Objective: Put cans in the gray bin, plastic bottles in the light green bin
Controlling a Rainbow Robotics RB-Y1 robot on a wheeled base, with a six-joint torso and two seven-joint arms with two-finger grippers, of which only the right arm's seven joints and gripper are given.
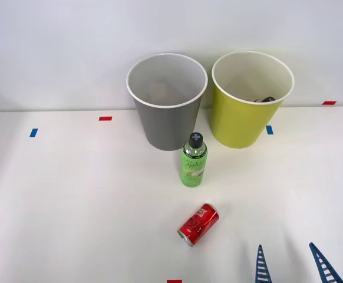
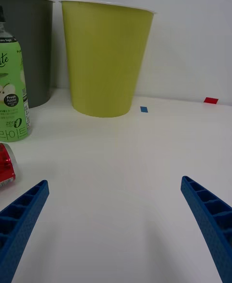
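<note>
A red soda can [image 1: 198,224] lies on its side on the white table, its end also at the wrist view's edge [image 2: 6,166]. Behind it a green black-capped bottle [image 1: 194,160] [image 2: 13,94] stands upright in front of the gray bin [image 1: 167,100] [image 2: 29,46]. The light green bin [image 1: 251,99] [image 2: 106,58] stands to the gray bin's right, with a dark object peeking above its inner rim. My right gripper [image 1: 292,266] [image 2: 116,225] hovers open near the table's front edge, right of the can, with nothing between its fingers.
Small red and blue tape marks [image 1: 105,118] dot the white table [image 1: 71,200]. A white wall rises behind the bins. Open tabletop stretches left of the can and bottle.
</note>
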